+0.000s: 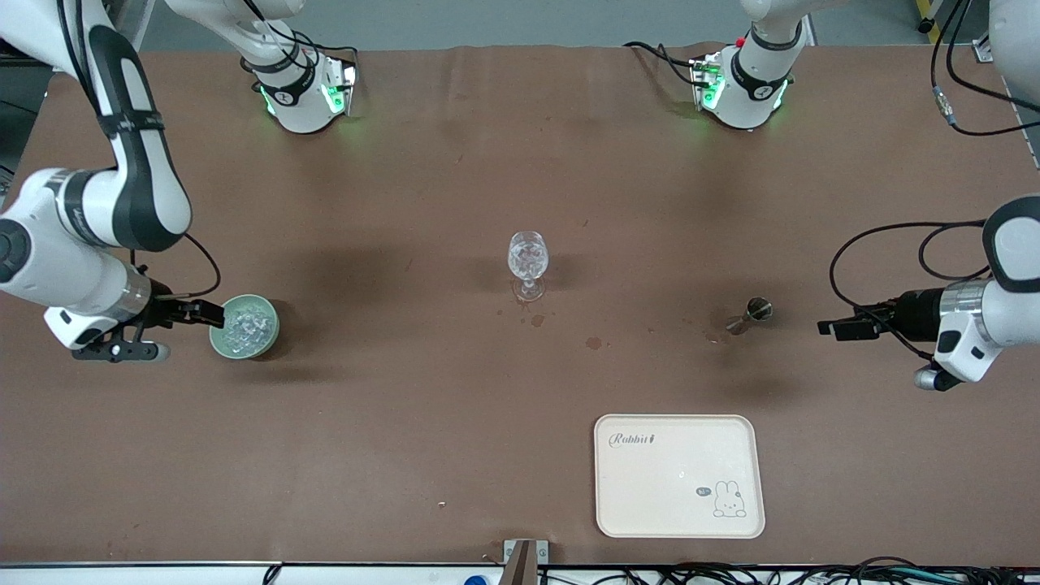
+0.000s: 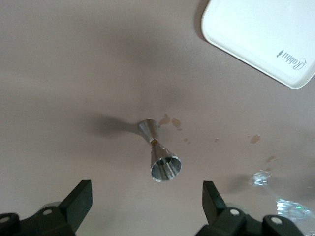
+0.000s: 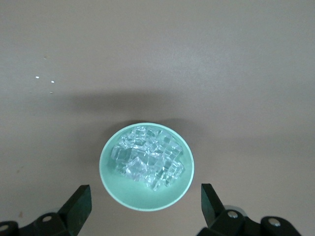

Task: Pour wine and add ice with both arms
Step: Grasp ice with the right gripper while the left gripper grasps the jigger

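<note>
The ice (image 3: 147, 157) is a heap of clear chunks in a green bowl (image 1: 244, 327) at the right arm's end of the table. My right gripper (image 1: 205, 313) is well above the bowl's rim and open, its fingers (image 3: 80, 201) wider apart than the bowl (image 3: 123, 191). A cut-glass goblet (image 1: 528, 262) stands mid-table. A steel jigger (image 1: 751, 313) is toward the left arm's end, its wide mouth (image 2: 166, 168) turned toward my left gripper (image 2: 146, 189). That left gripper (image 1: 830, 328) is open a short way off it. No wine is in view.
A cream tray (image 1: 678, 520) with a rabbit print lies nearer the front camera than the jigger. Small dark stains (image 1: 593, 343) mark the brown table between the goblet and the jigger. The arms' bases (image 1: 305, 93) stand along the table's edge farthest from the front camera.
</note>
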Controlling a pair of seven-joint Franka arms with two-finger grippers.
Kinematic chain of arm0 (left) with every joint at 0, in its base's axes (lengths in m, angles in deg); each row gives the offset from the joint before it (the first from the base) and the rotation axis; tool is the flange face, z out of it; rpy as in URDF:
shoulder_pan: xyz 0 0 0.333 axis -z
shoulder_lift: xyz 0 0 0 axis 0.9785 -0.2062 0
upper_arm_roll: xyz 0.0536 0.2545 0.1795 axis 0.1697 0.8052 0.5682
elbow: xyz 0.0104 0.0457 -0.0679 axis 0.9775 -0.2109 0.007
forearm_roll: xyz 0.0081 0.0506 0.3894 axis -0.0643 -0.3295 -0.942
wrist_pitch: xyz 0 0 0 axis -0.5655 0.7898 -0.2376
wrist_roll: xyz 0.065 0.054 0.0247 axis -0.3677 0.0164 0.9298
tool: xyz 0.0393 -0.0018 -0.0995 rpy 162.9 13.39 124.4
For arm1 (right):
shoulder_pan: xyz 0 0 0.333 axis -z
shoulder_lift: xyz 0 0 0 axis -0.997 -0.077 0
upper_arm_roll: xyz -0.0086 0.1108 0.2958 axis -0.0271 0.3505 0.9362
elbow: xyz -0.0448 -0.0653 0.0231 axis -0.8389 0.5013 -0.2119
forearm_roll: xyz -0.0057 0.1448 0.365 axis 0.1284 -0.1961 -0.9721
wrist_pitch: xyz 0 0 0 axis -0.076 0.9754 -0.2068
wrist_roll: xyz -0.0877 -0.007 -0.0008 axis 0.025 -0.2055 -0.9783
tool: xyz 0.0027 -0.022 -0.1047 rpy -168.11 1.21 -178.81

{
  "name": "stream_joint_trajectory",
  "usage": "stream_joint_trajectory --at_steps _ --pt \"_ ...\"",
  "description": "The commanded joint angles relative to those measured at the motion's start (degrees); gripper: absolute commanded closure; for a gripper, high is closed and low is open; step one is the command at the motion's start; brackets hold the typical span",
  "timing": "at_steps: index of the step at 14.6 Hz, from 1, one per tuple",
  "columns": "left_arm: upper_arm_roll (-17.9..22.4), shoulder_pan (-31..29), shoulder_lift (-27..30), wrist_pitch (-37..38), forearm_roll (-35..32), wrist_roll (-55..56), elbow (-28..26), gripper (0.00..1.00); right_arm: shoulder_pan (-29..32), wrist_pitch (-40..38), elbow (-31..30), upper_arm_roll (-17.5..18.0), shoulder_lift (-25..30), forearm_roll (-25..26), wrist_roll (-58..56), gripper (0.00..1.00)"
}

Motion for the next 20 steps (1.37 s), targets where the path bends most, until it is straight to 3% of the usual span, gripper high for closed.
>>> stream_joint_trajectory --at_steps 1,6,11,14,20 --pt "-0.5 -1.4 -3.9 0.2 4.2 4.8 0.6 0.06 0.4 4.8 -3.6 0.4 -0.4 -0.1 -0.2 0.02" --pt "-0.5 -3.0 -8.9 1.3 8.8 13.0 0.6 0.14 0.1 9.1 -6.5 0.4 -2.2 -0.1 -0.1 0.04" --pt "-0.5 -5.6 -14.0 2.9 18.6 18.4 -0.6 0.2 0.0 12.8 -8.0 0.5 -4.5 -0.4 0.2 0.1" --pt "-0.5 -5.7 -15.9 4.6 20.9 19.7 -0.7 0.21 -0.4 17.3 -10.7 0.5 -4.7 -0.4 0.3 0.14" --pt "-0.5 -6.2 -18.2 4.6 22.2 19.9 -0.6 0.22 -1.2 16.9 -11.4 0.8 -4.6 -0.4 0.4 0.25"
